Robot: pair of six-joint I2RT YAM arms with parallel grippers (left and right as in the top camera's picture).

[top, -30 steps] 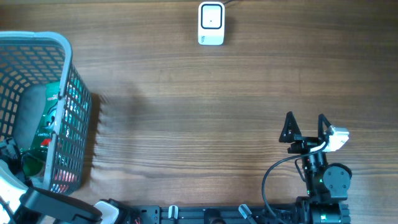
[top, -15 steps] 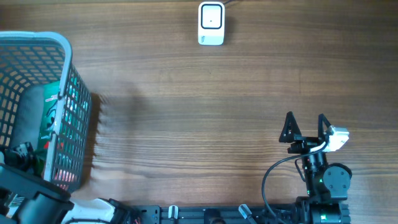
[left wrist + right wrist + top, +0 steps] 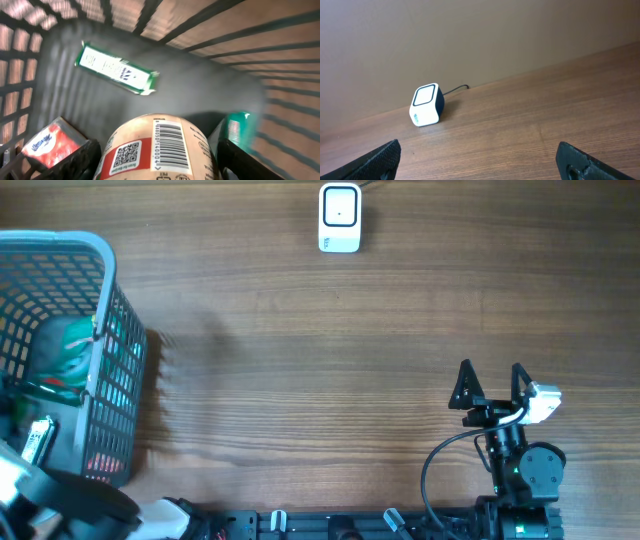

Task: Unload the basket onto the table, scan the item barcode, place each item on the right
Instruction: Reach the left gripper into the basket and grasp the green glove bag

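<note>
The item [image 3: 159,150] is a pale cylinder with a red label, a QR code and a black barcode [image 3: 172,142] that faces the left wrist camera. It is held off the floor of the grey basket [image 3: 103,260] at the table's left edge. My left gripper [image 3: 156,157] reaches into the basket, its black fingers [image 3: 75,160] pressed against both sides of the cylinder. The white scanner [image 3: 339,218] stands at the far middle of the table and shows small in the right wrist view as the scanner [image 3: 426,105]. My right gripper [image 3: 491,385] hovers open and empty near the front right.
In the basket also lie a green flat packet [image 3: 117,70], a red packet [image 3: 50,145] and a green bag [image 3: 237,130]. The basket's mesh walls [image 3: 280,55] close in around the left gripper. Bare wood table [image 3: 320,360] stretches between basket and scanner.
My left arm has moved up and its fingers have narrowed onto the cylinder. The right arm has not moved.
</note>
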